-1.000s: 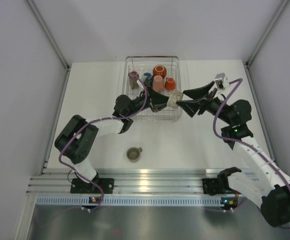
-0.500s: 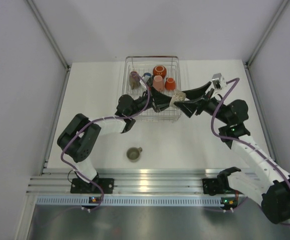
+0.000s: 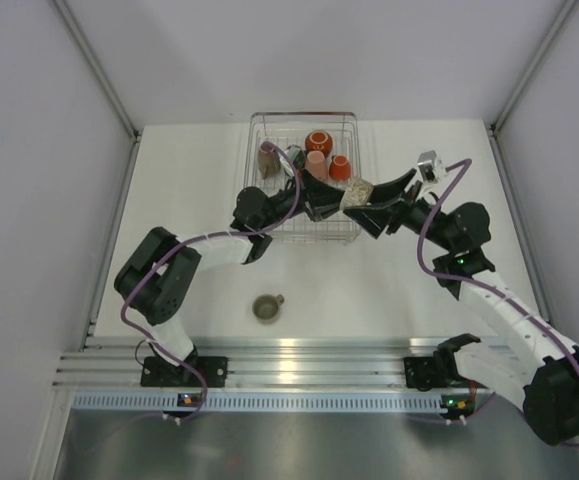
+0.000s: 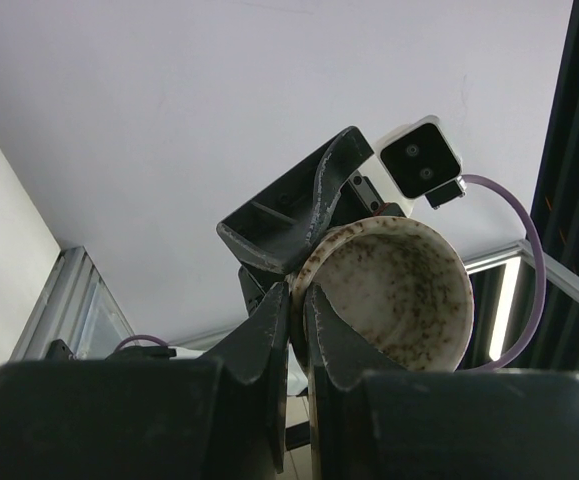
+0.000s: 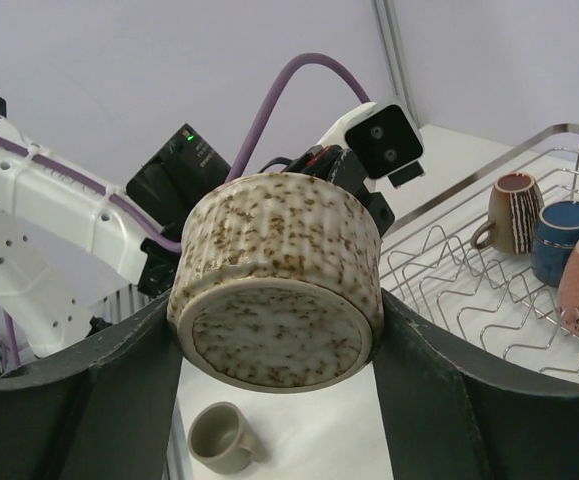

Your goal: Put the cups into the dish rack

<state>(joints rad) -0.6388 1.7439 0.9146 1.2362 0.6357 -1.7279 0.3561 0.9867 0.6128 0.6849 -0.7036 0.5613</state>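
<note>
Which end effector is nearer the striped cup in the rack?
Left. The left end effector, pinching the speckled cup's rim, sits near-right of the striped cup; the right end effector is farther right, beyond the speckled cup.

My left arm [image 3: 214, 248] and right arm [image 3: 509, 312] share white link shells and black joint housings. A purple cable [image 5: 314, 72] loops along each. Green lights [image 5: 191, 137] glow on the joints. The left tool [image 4: 299, 300] and right tool [image 5: 277, 330] are black, each carrying a white-cased camera [image 4: 421, 158].
</note>
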